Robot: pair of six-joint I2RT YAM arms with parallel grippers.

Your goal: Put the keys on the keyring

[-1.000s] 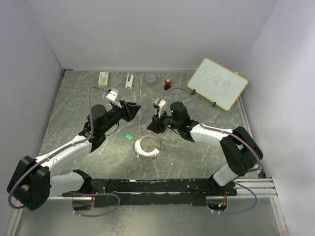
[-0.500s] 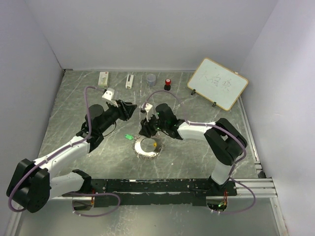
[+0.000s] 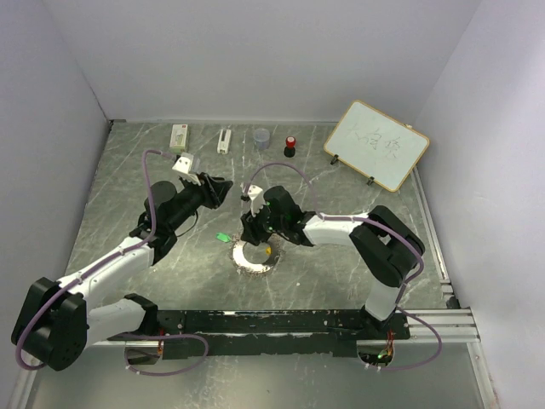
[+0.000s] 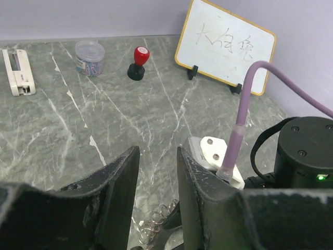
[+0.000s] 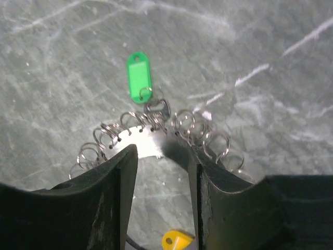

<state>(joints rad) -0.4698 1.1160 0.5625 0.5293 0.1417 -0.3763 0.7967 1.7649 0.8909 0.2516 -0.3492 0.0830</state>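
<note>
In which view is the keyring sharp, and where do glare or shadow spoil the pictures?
Right wrist view: the keyring and the green key are sharp, but the ring's flat metal glares white between the dark fingers. Left wrist view: the whiteboard is crisp, its writing clear, without glare. Top view: even light, soft shadows, the ring very small.

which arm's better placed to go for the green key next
Right, probably: the right jaws hang open over the keyring rim, with the green key just beyond them. The left jaws sit farther back, aimed toward the whiteboard.
</note>
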